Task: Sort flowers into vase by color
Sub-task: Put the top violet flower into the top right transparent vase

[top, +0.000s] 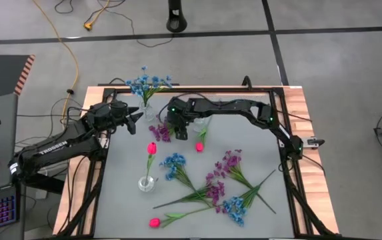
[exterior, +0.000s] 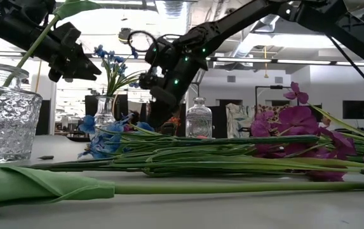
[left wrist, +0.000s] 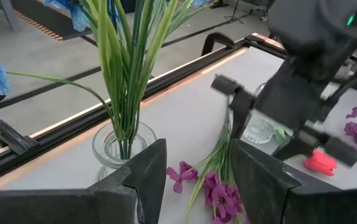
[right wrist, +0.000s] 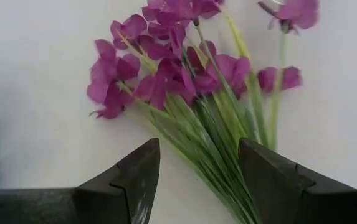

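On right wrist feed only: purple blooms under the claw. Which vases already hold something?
Observer: One glass vase at the table edge holds the blue flowers.
Operator: Any other filled?
Observer: A second vase, nearer the table's middle, holds one pink tulip.
Operator: Where's the left claw?
Observer: The left claw hovers open and empty beside the vase of blue flowers.
Operator: More purple left besides mine?
Observer: Yes. Besides the purple flowers under your right claw, more purple stems lie loose in the mixed pile with blue ones.
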Robot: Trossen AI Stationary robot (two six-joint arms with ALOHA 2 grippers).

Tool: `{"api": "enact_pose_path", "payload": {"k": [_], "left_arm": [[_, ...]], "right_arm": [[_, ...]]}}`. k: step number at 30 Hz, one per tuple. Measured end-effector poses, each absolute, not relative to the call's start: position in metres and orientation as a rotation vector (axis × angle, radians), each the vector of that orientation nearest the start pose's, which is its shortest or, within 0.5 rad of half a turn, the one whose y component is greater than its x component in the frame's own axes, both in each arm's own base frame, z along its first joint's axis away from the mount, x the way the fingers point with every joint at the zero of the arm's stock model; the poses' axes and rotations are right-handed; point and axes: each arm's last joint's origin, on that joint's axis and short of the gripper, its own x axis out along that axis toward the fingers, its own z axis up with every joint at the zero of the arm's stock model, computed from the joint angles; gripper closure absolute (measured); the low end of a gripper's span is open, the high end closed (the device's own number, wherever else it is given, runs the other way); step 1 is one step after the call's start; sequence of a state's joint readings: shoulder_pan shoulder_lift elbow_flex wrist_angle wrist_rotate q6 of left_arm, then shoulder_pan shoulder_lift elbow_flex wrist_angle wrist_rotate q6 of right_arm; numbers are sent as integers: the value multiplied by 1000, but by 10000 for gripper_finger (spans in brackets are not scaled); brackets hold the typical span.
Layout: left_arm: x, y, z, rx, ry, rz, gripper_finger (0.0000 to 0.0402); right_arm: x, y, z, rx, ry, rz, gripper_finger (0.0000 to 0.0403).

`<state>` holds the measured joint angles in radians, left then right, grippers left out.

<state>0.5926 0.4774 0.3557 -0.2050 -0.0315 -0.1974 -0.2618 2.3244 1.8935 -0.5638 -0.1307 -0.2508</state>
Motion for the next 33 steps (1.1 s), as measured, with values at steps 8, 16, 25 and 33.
{"api": "enact_pose_path", "payload": {"k": [8, 16, 25, 33], "left_arm": [[105, 72, 222, -286, 270, 649, 237], [105, 71, 222, -294, 277, 647, 237], [105, 71, 221, -295, 280, 648, 237], [105, 71, 222, -298, 277, 648, 237]], "right_arm": [[493, -119, 140, -60, 1012, -10, 159], [493, -123, 126, -56, 1054, -23, 160], [492, -123, 126, -57, 1057, -23, 252], [490, -123, 134, -59, 1056, -23, 360]]}}
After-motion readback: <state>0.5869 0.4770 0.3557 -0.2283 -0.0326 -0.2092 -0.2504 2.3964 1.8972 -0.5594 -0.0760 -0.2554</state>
